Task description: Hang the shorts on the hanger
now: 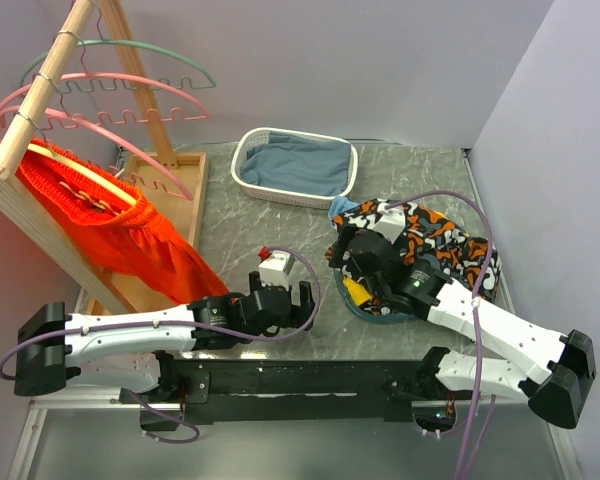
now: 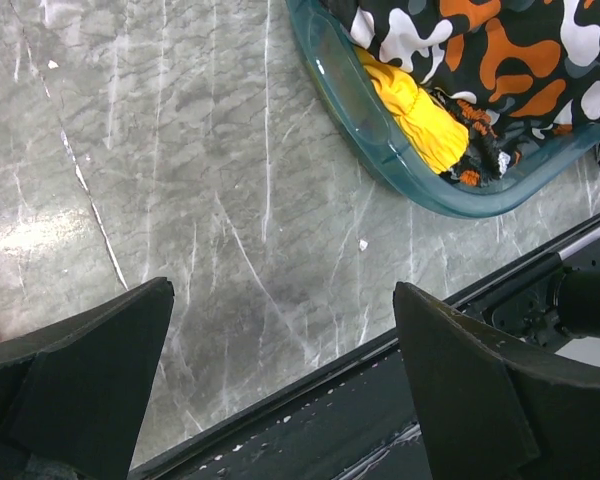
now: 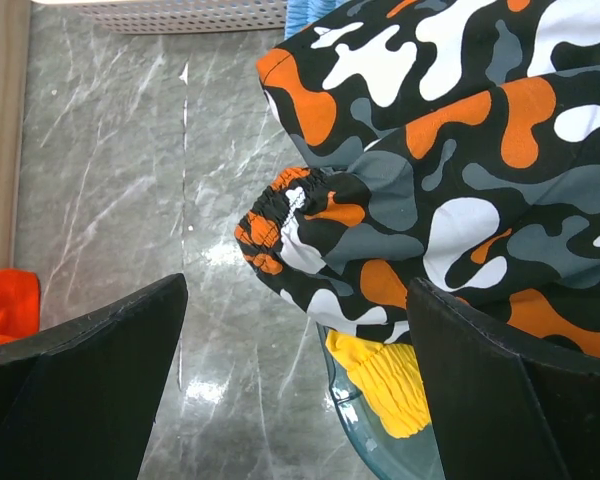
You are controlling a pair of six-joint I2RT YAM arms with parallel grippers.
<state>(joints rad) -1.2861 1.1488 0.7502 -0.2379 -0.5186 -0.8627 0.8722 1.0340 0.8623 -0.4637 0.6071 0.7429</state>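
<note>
Two end effectors, both wide open, empty. Hanger (image 1: 130, 122) hung on rack (image 1: 40, 130), far left. Left end effector (image 2: 283, 290) sat over surface (image 2: 180, 150). Right end effector (image 3: 298, 285) hovered at shorts (image 3: 460, 150), heaped over teal bin (image 2: 380, 140), right side. Good grasp needed: elastic waistband only, avoiding yellow cloth (image 3: 380, 385) beneath.

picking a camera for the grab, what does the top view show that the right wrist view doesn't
Only the top view: the pink hangers, and the left gripper. Only the right wrist view: the shorts' gathered waistband up close, just ahead of the right gripper's open fingers. Both: the shorts, the yellow cloth in the teal tub, the white basket, the orange garment.
</note>
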